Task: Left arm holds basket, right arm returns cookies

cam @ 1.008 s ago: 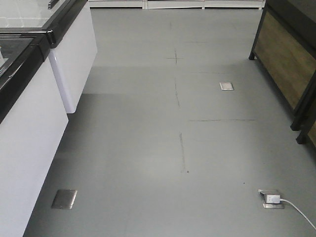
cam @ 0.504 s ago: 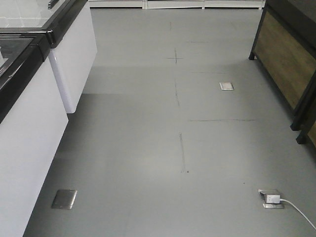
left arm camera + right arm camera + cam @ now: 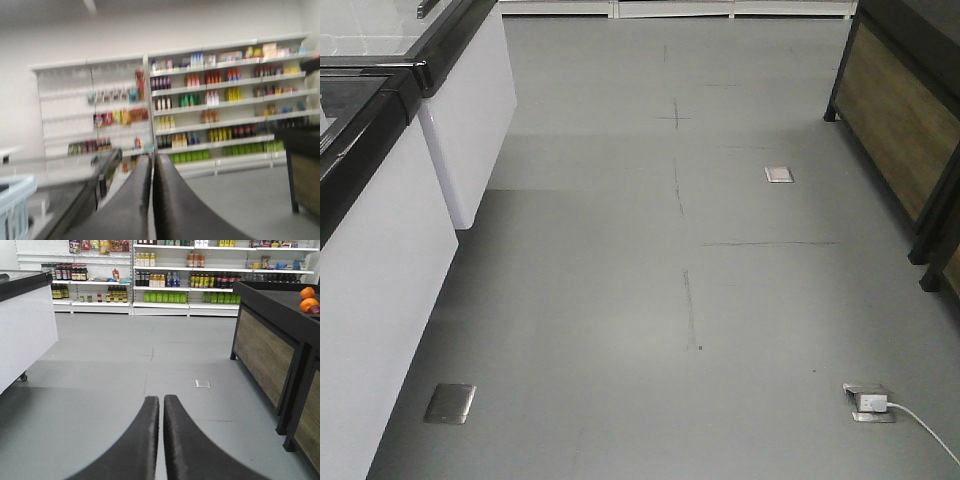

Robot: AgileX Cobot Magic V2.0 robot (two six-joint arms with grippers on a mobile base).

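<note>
- Left claw (image 3: 152, 160): fingers nearly together with only a thin slit, nothing held. View is blurred.
- Basket (image 3: 14, 200): pale blue corner at lower-left edge of the left wrist view, apart from the claw.
- Right claw (image 3: 161, 401): closed to a narrow gap, gripping nothing, above grey floor (image 3: 100, 390).
- Oranges (image 3: 307, 299) sit on black counter (image 3: 270, 300) at right, stocked shelves (image 3: 200, 275) behind.
- Front view: white cabinets (image 3: 380, 260) at left.

No text is legible. Labels on the shelf bottles (image 3: 160, 280) are too small, and the left wrist view is blurred.
</note>
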